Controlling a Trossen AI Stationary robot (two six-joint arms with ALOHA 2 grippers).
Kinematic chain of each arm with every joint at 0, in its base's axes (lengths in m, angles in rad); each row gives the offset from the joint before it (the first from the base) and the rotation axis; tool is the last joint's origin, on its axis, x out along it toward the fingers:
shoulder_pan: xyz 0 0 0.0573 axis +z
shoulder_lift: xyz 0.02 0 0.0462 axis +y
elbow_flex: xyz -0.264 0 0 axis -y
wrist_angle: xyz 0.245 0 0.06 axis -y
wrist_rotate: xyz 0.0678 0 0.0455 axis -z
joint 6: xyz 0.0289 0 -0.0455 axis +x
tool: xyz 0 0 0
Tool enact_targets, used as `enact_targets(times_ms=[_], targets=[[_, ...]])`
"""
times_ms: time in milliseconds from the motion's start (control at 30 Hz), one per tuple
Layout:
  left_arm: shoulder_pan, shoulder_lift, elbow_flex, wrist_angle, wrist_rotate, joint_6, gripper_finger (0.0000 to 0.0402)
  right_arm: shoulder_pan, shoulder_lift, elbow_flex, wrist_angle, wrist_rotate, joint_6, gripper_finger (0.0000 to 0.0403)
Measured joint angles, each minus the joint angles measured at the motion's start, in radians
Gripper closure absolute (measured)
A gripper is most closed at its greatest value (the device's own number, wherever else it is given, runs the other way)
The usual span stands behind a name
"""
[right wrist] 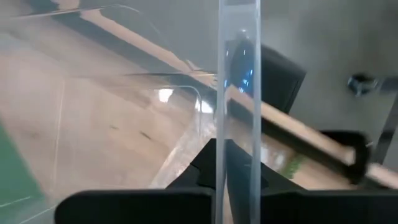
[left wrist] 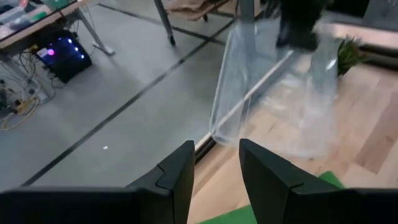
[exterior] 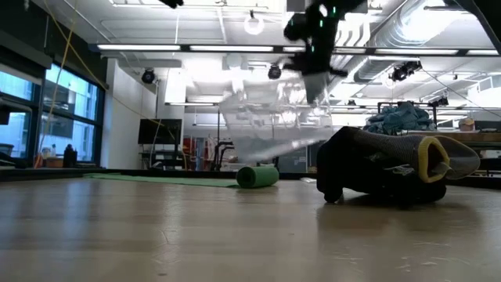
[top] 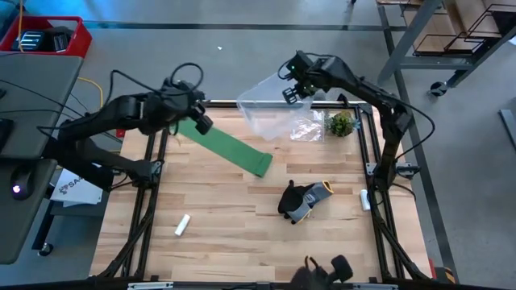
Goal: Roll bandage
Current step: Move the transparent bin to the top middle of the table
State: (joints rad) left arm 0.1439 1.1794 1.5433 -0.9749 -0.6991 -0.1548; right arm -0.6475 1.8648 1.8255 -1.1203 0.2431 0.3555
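Note:
The bright green bandage (top: 230,147) lies as a flat strip slanting across the table, and its near right end is wound into a small roll (exterior: 257,177). My left gripper (top: 203,122) hovers open over the strip's far left end, with nothing between its fingers (left wrist: 216,163). At the table's far edge my right gripper (top: 292,95) is shut on a clear plastic box (top: 272,109), which the low view shows tilted in the air (exterior: 266,117). My right gripper pinches the clear box's thin wall (right wrist: 238,106) between its two fingers, at the upper rim. The fingers come slanting down from above. The box hangs tilted below them, off the table in the low view.
A dark grey glove with a yellow cuff (top: 302,201) lies near the table's middle right. A small white cylinder (top: 183,225) lies near the front left. A crumpled clear bag (top: 306,129) and a green tuft (top: 341,123) sit at the far right.

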Motion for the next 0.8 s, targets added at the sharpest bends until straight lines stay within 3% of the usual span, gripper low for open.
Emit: enact_targets(times_ms=[233,400,600,800], targets=[[0.000,-0.048,0.000,-0.001,0.000,-0.008,0.0277,-0.014,-0.002,-0.225,0.212,-0.085,0.189,0.0400],[0.000,-0.051,-0.001,-0.002,0.002,-0.009,0.0277,0.003,-0.011,-0.292,0.228,-0.092,0.235,0.0401],[0.000,-0.050,-0.007,-0.003,0.014,-0.034,0.0277,0.018,-0.011,-0.306,0.202,-0.081,0.221,0.0378],[-0.001,-0.050,-0.007,-0.002,0.015,-0.027,0.0277,0.020,-0.010,-0.252,0.152,0.004,0.184,0.0322]])
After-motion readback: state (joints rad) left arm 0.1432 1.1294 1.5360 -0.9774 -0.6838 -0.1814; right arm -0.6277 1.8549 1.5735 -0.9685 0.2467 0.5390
